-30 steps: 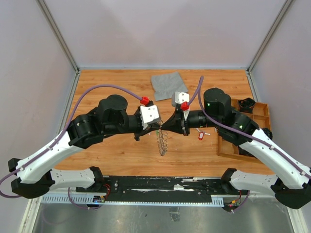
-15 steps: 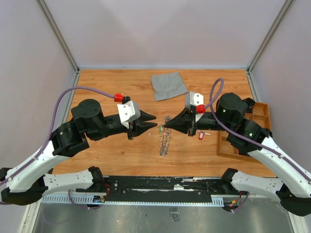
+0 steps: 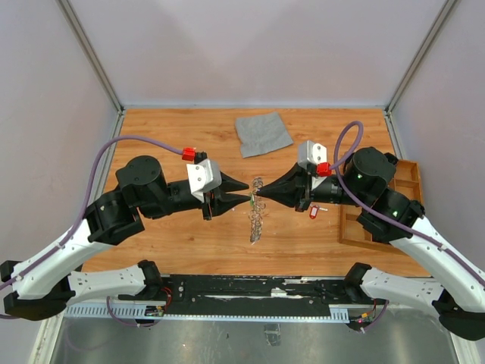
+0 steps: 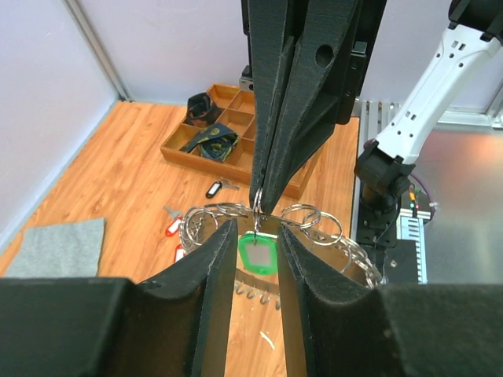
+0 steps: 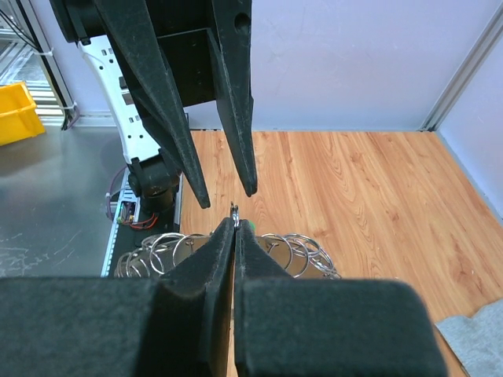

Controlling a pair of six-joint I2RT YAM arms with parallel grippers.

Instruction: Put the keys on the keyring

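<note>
Right gripper point(image 3: 258, 194) is clenched at its tip on the thin wire loop of a green-tagged key point(image 4: 257, 253). The tag hangs just over the keyring point(image 3: 256, 216), whose coils run from under the pinch toward 6 o'clock at the table's middle. Left gripper point(image 3: 248, 192) faces it from 9 o'clock, jaws parted on either side of the green tag, gripping nothing. Loose keys point(image 3: 314, 212) with red and white tags lie at 4 o'clock, between the keyring and the wooden tray point(image 3: 348, 227). A grey cloth point(image 3: 263, 133) lies at 12 o'clock, well apart.

No legible text or markings
</note>
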